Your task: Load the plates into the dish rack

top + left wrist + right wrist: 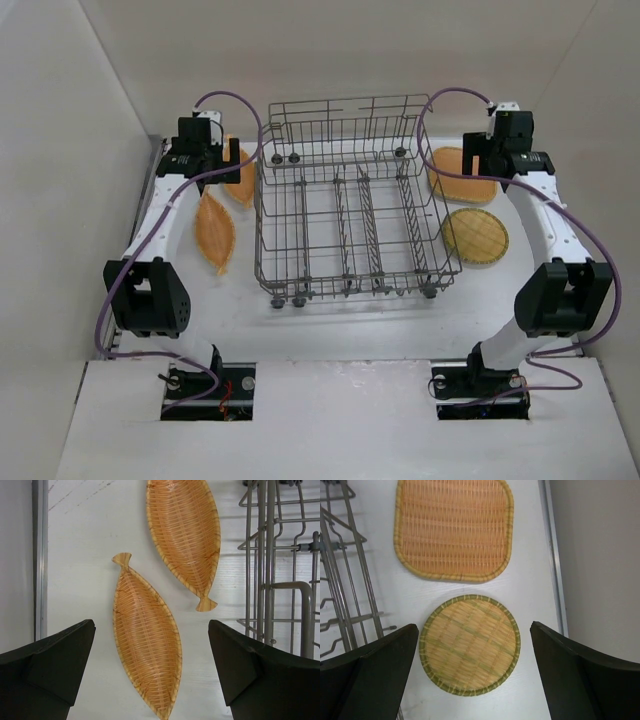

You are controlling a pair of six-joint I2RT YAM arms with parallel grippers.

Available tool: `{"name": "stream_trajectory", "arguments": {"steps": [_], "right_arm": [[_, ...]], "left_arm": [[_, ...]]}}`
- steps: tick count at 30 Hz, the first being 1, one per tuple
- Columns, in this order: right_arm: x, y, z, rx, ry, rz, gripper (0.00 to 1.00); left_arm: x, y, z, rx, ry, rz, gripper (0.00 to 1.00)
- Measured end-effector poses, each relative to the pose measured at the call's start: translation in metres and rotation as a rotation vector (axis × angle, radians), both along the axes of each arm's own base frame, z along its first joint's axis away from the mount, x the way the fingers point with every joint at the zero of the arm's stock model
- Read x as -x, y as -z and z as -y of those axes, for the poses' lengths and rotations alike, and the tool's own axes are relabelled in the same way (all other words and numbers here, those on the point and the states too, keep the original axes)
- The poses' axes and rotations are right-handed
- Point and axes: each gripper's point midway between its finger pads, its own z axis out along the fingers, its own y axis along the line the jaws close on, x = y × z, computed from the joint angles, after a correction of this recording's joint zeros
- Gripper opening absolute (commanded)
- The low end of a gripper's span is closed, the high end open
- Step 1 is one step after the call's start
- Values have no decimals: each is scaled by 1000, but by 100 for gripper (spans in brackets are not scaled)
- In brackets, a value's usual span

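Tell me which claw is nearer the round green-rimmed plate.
Right. The right claw hangs by the round plate; the left claw sits across the dish rack, beside the fish-shaped plates.

A white table [350, 335] fills the floor of a plain white enclosure, shut in by a back wall [330, 50], a left wall [60, 150] and a right wall [600, 100]. A thin grey metal strip [40, 555] runs along the table's left edge at the foot of the wall, and a second strip [552, 555] runs likewise along the right edge. A flat white panel [340, 430] spans the near side.
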Motion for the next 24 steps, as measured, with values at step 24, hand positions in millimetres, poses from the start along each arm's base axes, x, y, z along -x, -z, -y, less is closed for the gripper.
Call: {"name": "stream_trajectory", "arguments": {"steps": [24], "right_arm": [[-54,-87,28,122,-45,368,100]], "left_arm": [[-22,-16,-5,-19,-6,36,100]]}}
